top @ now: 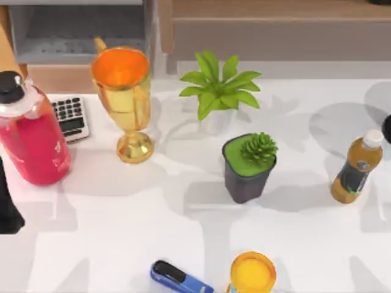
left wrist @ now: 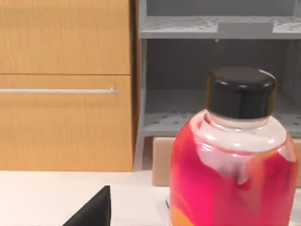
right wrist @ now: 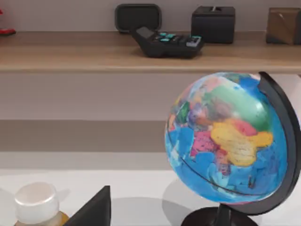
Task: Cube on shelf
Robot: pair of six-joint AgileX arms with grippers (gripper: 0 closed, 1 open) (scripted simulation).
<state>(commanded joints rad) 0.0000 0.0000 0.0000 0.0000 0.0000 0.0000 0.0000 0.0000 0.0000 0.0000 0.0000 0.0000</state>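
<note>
The cube is out of view. The shelf (top: pixel 275 9) is a wide light-brown board with a grey-brown front, along the table's far edge at the right. In the right wrist view the shelf (right wrist: pixel 84 54) has a small red sliver at its end, too cut off to identify. My left arm (top: pixel 6 210) is a dark shape at the table's left edge, beside the red bottle. My right arm (top: pixel 387 128) is out of the top view. A dark piece of each gripper (left wrist: pixel 94 211) (right wrist: pixel 94 207) sits low in its own wrist view.
On the table stand a red bottle (top: pixel 30 137), a calculator (top: pixel 70 117), a gold trophy cup (top: pixel 125 97), a leafy plant (top: pixel 219 88), a dark plant pot (top: pixel 247 168), a tea bottle (top: pixel 355 166), a blue stapler (top: pixel 180 279), a yellow-lidded jar (top: pixel 252 273) and a globe (right wrist: pixel 225 136). A grey cubby (top: pixel 79 30) is far left.
</note>
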